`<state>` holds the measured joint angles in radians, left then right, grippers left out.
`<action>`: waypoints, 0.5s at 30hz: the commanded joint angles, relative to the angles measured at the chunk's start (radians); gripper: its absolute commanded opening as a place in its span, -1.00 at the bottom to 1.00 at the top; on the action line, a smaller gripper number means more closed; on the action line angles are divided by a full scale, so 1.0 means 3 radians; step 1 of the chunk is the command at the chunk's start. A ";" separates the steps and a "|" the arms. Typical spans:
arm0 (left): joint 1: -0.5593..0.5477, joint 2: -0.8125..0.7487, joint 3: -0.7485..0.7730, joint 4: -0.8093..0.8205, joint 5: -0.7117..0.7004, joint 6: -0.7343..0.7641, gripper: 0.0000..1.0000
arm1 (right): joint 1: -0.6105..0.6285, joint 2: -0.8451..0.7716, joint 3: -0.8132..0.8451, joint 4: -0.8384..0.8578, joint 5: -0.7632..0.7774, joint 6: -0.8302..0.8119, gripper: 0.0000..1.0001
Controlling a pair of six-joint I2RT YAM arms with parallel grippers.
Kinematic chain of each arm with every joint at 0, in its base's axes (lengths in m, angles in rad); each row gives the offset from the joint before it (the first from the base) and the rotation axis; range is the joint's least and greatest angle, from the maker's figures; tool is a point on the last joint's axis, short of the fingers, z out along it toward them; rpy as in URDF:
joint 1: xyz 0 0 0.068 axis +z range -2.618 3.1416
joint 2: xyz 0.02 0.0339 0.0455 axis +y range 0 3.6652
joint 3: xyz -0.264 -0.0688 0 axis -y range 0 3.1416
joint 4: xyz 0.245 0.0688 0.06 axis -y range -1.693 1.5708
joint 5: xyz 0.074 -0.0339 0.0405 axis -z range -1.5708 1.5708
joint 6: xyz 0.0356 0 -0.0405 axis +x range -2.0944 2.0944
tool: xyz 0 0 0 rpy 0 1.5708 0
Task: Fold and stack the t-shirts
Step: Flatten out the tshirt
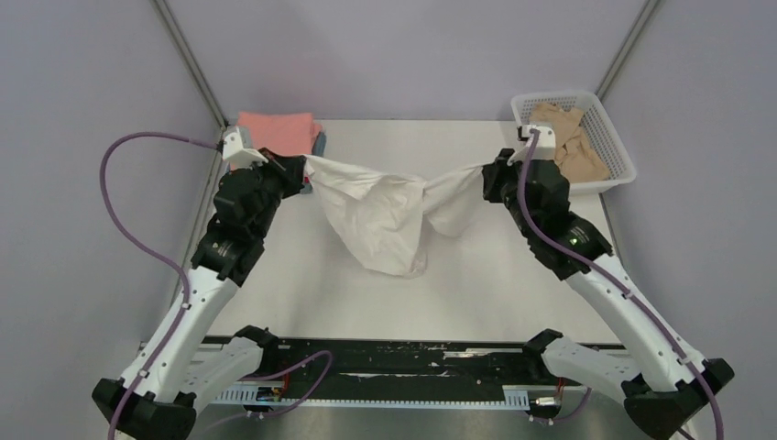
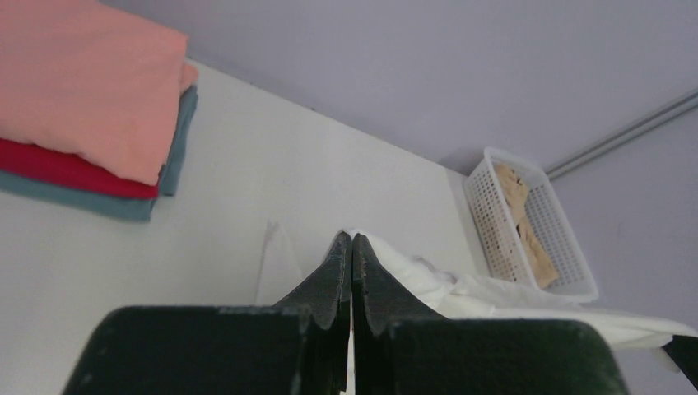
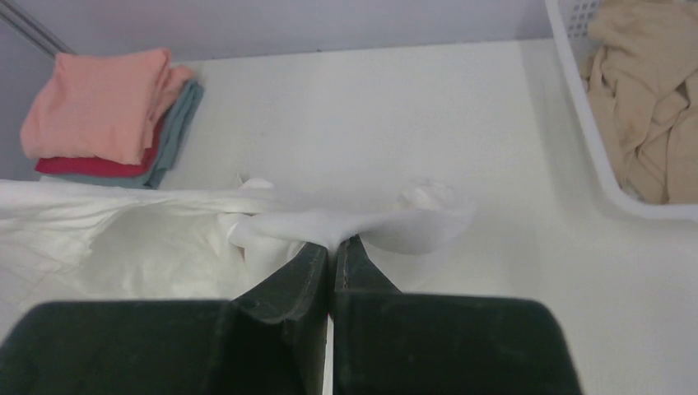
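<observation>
Top external view: The white t-shirt (image 1: 389,215) hangs stretched between the two arms over the far half of the table (image 1: 495,284). Its middle sags in a bunched, twisted fold whose lowest part appears to rest on the tabletop, though contact cannot be confirmed from above. The left gripper (image 1: 298,170) takes the shirt's left end and the right gripper (image 1: 490,179) its right end. Both sets of fingertips are hidden by cloth and wrist housings. At the far left corner lies a stack of folded shirts, largely masked by the left arm, with only the salmon-pink t-shirt (image 1: 275,131) on top clearly seen. At the far right corner stands the basket (image 1: 616,147), holding the crumpled beige t-shirt (image 1: 570,142).

Left wrist view: The fingers are pressed together with no gap. White cloth emerges beside the tips and trails off to the right. The pinched portion itself is concealed between the pads. The stack shows three layers: salmon-pink above the red t-shirt (image 2: 58,169), above the grey-blue t-shirt (image 2: 107,204). It is cut off at the left edge of the frame.

Right wrist view: The fingers are closed on a gathered fold of the white shirt at their tips. The cloth runs left and passes out of frame. The basket is cropped at the right edge of the frame.
</observation>
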<state>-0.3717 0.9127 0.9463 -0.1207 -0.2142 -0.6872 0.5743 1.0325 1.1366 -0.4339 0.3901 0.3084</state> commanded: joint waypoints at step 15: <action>-0.0003 -0.0490 0.0734 -0.0908 -0.2444 0.0332 -1.00 | -0.0017 -0.1461 -0.0172 0.0408 0.1369 -0.0639 -0.96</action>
<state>-0.3729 0.7147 1.1557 -0.2962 -0.6971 -0.5884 0.5743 0.6518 1.1584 -0.3347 0.6086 0.1131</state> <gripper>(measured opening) 0.006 0.026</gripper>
